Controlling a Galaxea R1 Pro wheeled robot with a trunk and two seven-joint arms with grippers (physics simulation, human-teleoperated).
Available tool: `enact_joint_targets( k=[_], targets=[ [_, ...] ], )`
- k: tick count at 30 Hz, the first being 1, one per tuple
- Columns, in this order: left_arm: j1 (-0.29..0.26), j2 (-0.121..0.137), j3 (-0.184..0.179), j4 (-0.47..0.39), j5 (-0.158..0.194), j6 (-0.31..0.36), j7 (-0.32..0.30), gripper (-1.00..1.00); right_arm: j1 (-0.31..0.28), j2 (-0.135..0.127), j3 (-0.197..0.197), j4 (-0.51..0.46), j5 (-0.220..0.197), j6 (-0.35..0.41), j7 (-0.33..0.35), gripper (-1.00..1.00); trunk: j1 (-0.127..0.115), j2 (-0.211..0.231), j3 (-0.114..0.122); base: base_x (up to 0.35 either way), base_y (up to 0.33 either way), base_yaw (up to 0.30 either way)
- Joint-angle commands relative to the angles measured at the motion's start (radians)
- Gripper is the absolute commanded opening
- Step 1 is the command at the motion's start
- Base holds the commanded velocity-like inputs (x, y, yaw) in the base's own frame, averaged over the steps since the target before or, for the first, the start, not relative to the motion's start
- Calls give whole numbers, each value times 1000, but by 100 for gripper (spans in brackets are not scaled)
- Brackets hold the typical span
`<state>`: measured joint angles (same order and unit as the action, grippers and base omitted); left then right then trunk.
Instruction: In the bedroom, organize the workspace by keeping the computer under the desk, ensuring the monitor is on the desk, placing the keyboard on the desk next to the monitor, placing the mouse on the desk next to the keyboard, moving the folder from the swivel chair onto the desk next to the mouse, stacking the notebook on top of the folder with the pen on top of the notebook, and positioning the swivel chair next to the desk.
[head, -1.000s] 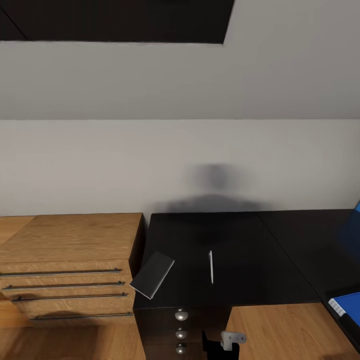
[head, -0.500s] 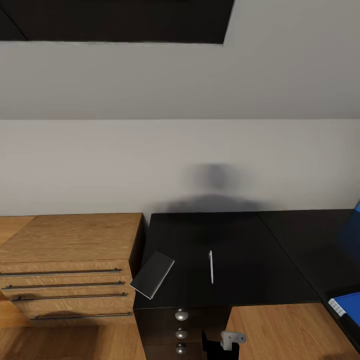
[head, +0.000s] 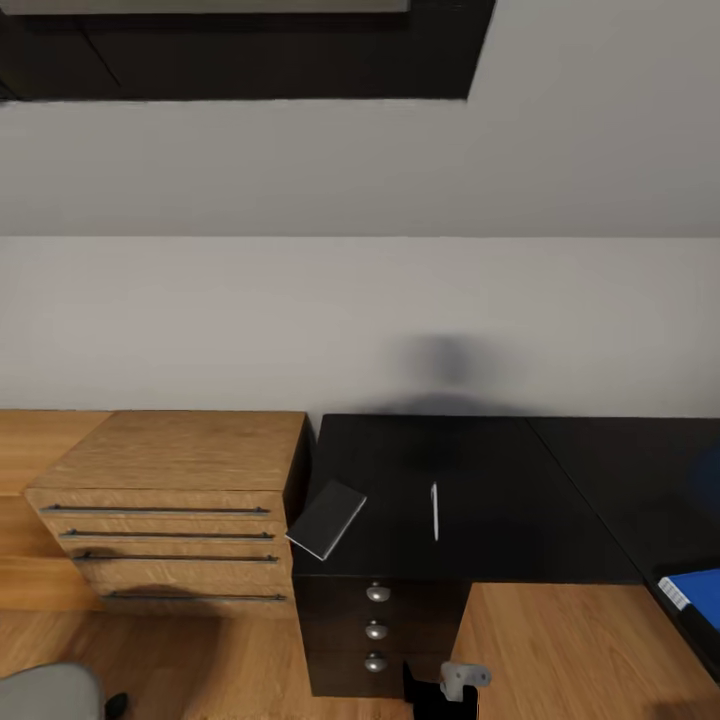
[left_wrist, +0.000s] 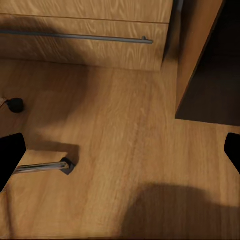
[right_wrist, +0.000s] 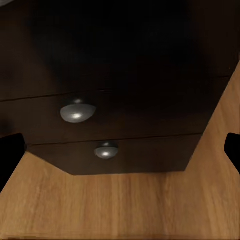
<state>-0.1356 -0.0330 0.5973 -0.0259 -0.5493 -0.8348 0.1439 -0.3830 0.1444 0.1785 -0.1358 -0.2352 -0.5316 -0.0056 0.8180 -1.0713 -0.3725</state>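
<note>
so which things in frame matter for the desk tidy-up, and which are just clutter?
Task things:
desk, black top, three-drawer pedestal
notebook, grey, overhanging the desk's front-left corner
pen, lying apart from the notebook
folder, blue, at the desk's right edge
chair, grey corner at lower left

Not part of it:
wooden cabinet beside the desk

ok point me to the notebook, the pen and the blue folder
notebook (head: 326, 519), head view, middle of its grey cover, at the desk's corner edge
pen (head: 435, 511), head view, mid-length of the pale stick
folder (head: 697, 588), head view, on the blue face showing at the picture's right edge
</note>
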Motion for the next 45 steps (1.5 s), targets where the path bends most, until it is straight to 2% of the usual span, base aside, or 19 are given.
enact_joint_targets(
  k=[1, 13, 18, 20, 24, 26, 28, 29, 30, 33, 38, 42, 45],
  targets=[
    [-1, 0, 2, 1, -11, -2, 9, 100, -1, 0, 8, 1, -10, -4, -1, 100, 0, -1, -1, -24, 0, 258],
    [-1, -2, 6, 0, -9, -1, 11, 100, -1, -2, 9, 1, -10, -4, 1, 100, 0, -1, -1, -3, 0, 45],
    [-1, -2, 6, 0, -9, -1, 11, 100, -1, -1, 14, 0, -7, 0, 2, 100, 19, -36, -17, 0, 0, 0],
    [0, -2, 6, 0, -9, -1, 11, 100, -1, 0, 26, -4, -1, 5, -1, 100, 27, -50, -23, 0, 0, 0],
    [0, -2, 6, 0, -9, -1, 11, 100, -2, 4, 58, -31, 46, 50, -24, 100, 42, -78, -36, 0, 0, 0],
    [0, -2, 6, 1, -9, 0, 11, 100, -2, 6, 69, -104, 90, 136, -63, 100, 50, -92, -42, 0, 0, 0],
    [-1, -2, 6, 0, -9, 0, 11, 100, -2, 6, 72, -154, 110, 193, -83, 100, 57, -106, -48, 0, 0, 0],
    [-1, -2, 6, 0, -9, 0, 11, 100, -2, 6, 74, -206, 126, 252, -98, 100, 61, -113, -51, 0, 0, 0],
    [-1, -2, 6, 0, -9, 0, 11, 100, -2, 6, 74, -231, 131, 281, -103, 100, 65, -120, -54, 0, 0, 0],
    [-1, -2, 6, 0, -9, 0, 11, 100, -1, 6, 75, -318, 145, 381, -117, 100, 77, -141, -64, 0, 0, 0],
    [-1, -2, 6, 0, -9, -1, 11, 100, -1, 6, 75, -403, 151, 474, -123, 100, 96, -176, -79, 0, 0, 0],
    [-1, -2, 6, 0, -9, -1, 11, 100, -1, 6, 75, -493, 153, 580, -126, 100, 111, -204, -92, 0, 0, 0],
    [0, -2, 7, 0, -9, -1, 11, 100, -1, 6, 76, -530, 153, 619, -126, 100, 111, -204, -92, 0, 0, 0]
  ],
)
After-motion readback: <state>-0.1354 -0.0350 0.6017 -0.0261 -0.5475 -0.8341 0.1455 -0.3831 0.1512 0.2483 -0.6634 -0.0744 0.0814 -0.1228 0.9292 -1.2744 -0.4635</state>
